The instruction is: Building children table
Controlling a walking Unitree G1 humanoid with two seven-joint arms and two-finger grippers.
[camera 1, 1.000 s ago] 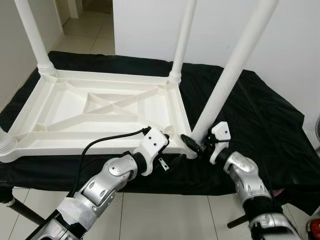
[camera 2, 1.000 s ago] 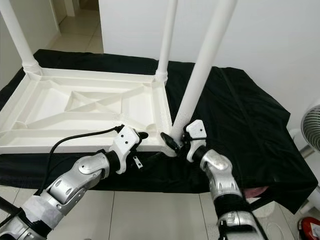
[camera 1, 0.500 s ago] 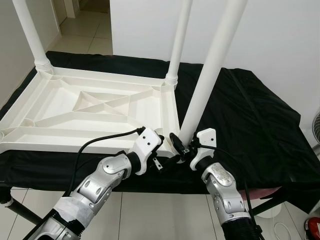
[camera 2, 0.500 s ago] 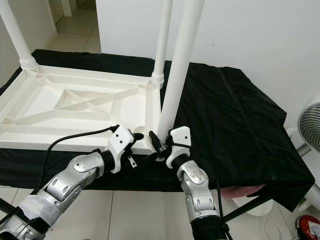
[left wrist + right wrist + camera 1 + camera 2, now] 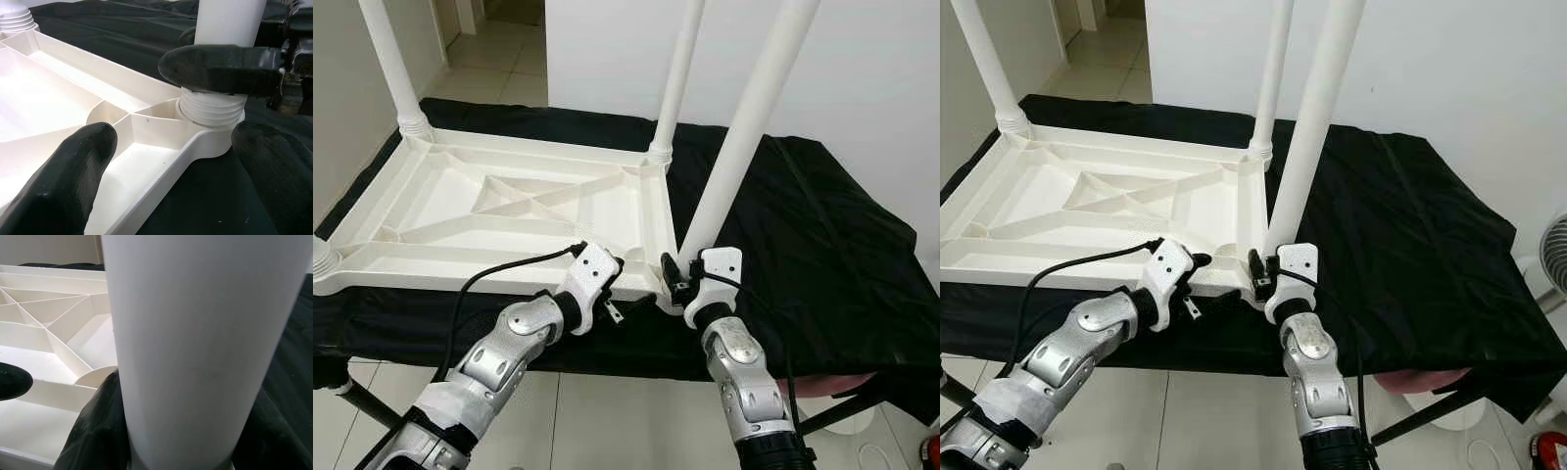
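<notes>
A white plastic table top (image 5: 509, 211) lies upside down on a black cloth (image 5: 803, 245). Two white legs stand in its far corners (image 5: 396, 69) (image 5: 675, 78). At the near right corner a third leg (image 5: 744, 137) rises with a slight lean to the right, its threaded base (image 5: 212, 107) seated in the corner socket. My right gripper (image 5: 677, 269) is shut on this leg just above the base, with one finger (image 5: 220, 68) across it. My left gripper (image 5: 625, 292) is open, its fingers (image 5: 73, 181) either side of the same corner's rim.
The black-covered surface ends just in front of me, with tiled floor (image 5: 607, 411) below. A white wall (image 5: 862, 88) stands close behind on the right. A fan (image 5: 1555, 255) shows at the right edge, and a doorway (image 5: 499, 15) opens at the far left.
The camera has shifted. My right forearm has swung in under the gripper, which stays clamped at the leg's base; the leg now leans slightly less. The left gripper remains at the corner.
</notes>
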